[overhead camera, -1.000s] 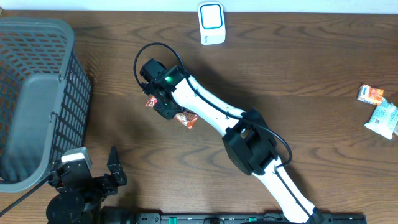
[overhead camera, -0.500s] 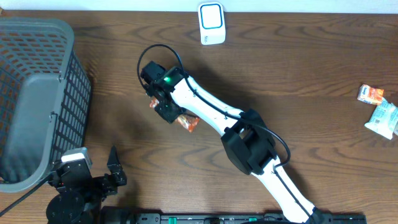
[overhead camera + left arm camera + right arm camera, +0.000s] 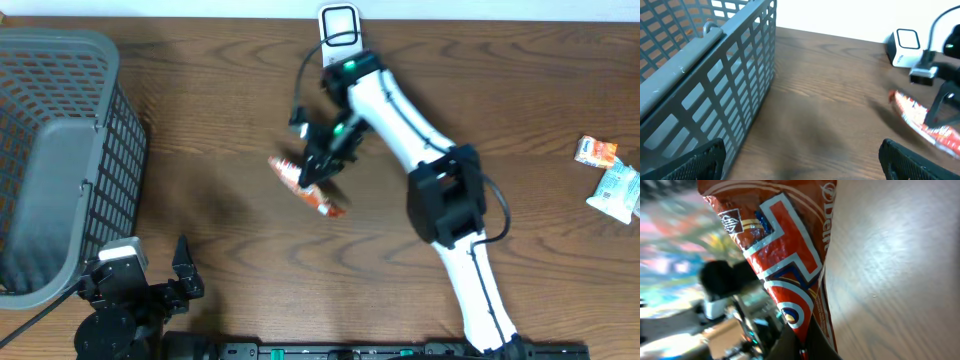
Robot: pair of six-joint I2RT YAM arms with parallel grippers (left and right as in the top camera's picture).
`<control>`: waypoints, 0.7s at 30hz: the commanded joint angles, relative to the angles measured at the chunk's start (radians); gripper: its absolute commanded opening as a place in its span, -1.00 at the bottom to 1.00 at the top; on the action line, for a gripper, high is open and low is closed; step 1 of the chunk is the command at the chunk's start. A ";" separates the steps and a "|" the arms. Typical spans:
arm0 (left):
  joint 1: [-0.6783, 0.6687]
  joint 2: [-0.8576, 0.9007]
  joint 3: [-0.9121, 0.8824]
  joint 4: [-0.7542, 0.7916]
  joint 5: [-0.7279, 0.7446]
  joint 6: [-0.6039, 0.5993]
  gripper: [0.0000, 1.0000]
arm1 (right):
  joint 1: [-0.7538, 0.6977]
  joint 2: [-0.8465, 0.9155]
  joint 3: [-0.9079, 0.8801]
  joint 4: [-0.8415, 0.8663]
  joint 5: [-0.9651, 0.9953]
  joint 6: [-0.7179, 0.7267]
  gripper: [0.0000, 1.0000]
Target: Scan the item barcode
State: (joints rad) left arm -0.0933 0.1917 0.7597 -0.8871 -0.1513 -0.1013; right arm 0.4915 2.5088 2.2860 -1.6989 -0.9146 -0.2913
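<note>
The item is an orange-red snack packet [image 3: 322,200], held tilted above the table by my right gripper [image 3: 320,165], which is shut on it. In the right wrist view the packet [image 3: 785,265] looms large, pinched at its lower end between the dark fingers [image 3: 821,347] of the right gripper [image 3: 805,351]. The white scanner [image 3: 340,22] stands at the table's far edge, partly behind the right arm. From the left wrist view I see the packet [image 3: 925,125] and the scanner [image 3: 905,44] to the right. My left gripper [image 3: 810,165] is open and holds nothing, raised at the near left [image 3: 186,272].
A grey wire basket [image 3: 55,160] takes up the left side, close to the left gripper [image 3: 705,75]. Two more small packets [image 3: 598,152] [image 3: 618,190] lie at the far right edge of the table.
The right arm has swung right and toward the scanner, carrying the packet off the table. Its wrist has turned. The left arm has not moved.
</note>
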 commanded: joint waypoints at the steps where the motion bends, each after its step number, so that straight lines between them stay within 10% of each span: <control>1: 0.003 -0.005 -0.001 0.001 0.010 -0.001 0.96 | -0.057 -0.019 0.000 -0.003 -0.224 -0.065 -0.98; 12: 0.003 -0.005 -0.001 0.001 0.010 -0.001 0.95 | -0.163 -0.017 -0.001 -0.001 -0.302 -0.238 -0.98; 21: 0.003 -0.005 -0.001 0.001 0.010 -0.001 0.96 | -0.163 -0.016 -0.093 0.041 0.281 -0.106 -0.97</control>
State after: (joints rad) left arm -0.0933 0.1917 0.7597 -0.8871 -0.1513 -0.1013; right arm 0.3267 2.5088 2.2368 -1.6600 -0.9180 -0.4751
